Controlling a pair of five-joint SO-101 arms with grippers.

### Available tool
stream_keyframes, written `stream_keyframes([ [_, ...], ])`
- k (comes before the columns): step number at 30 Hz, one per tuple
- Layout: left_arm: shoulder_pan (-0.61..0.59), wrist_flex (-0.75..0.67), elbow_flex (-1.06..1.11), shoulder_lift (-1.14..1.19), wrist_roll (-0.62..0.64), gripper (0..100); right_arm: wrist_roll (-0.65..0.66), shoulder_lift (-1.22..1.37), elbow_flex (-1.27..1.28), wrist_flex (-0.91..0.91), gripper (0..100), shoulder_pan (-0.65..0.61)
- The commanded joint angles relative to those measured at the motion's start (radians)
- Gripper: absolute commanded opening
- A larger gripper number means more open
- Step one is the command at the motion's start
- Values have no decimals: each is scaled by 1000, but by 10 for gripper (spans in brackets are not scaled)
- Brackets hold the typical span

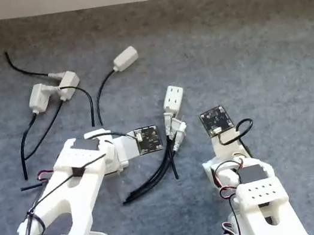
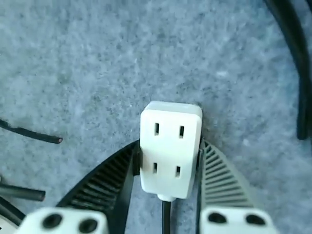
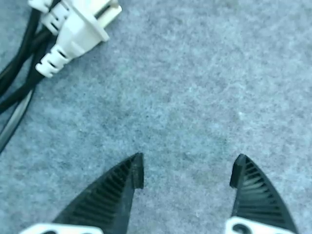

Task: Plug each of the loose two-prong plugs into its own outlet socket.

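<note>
My left claw (image 2: pixel 170 148) clamps the socket (image 2: pixel 170 127); my wide-open right claw (image 3: pixel 189 163) should take the plug (image 1: pixel 176 128) at its nine o'clock, prongs square.

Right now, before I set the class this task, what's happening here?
The left gripper has its fingers pressed against both sides of a white outlet socket. The right gripper hangs open over the grey carpet, with a loose plug lying close by. Nothing is plugged into that socket yet.
</note>
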Motion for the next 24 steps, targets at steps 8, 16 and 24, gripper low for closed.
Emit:
stream_keyframes([
  [8, 94, 51, -25, -74, 117, 152, 11, -10, -4, -15, 279, -1],
  [16, -93, 49, -51, -295, 149, 358, 11, -10, -4, -15, 279, -1],
  [24, -107, 115, -87, -475, 313, 357, 11, -10, -4, -7, 279, -15],
])
